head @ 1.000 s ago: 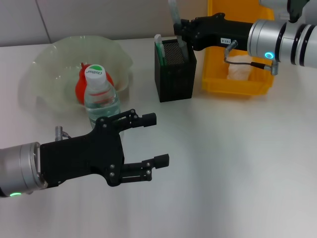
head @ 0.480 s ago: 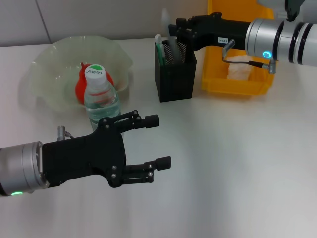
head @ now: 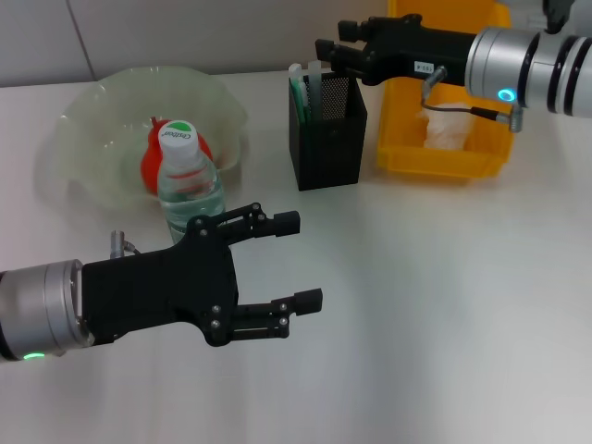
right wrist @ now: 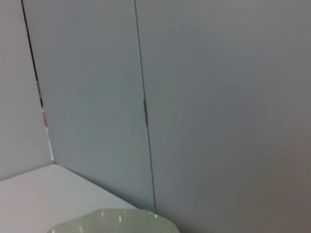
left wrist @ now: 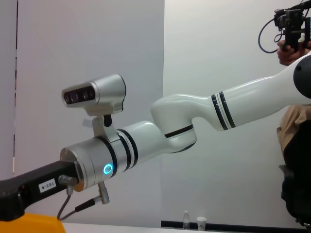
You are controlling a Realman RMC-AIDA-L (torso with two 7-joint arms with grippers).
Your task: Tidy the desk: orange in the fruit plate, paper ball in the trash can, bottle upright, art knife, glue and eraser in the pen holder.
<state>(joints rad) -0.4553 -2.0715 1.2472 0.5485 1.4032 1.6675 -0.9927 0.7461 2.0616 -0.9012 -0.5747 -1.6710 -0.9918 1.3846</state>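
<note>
**Beside the ruffled plate: a light bottle already upright**

Near the pale green fruit plate (head: 92, 102), the clear, green-labelled plastic bottle (head: 189, 190) stands; likely light and slippery, best held mid-body. Left gripper (head: 296, 261) jaws gape wide. Right gripper (head: 326, 51) hovers over the black mesh pen holder (head: 328, 148), jaws empty

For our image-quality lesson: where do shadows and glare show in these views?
Head view: soft shadow on the table under the left gripper; the pen holder casts little shadow; no strong glare. Left wrist view: evenly lit wall, glowing ring on the right arm. Right wrist view: flat, dim wall.
</note>
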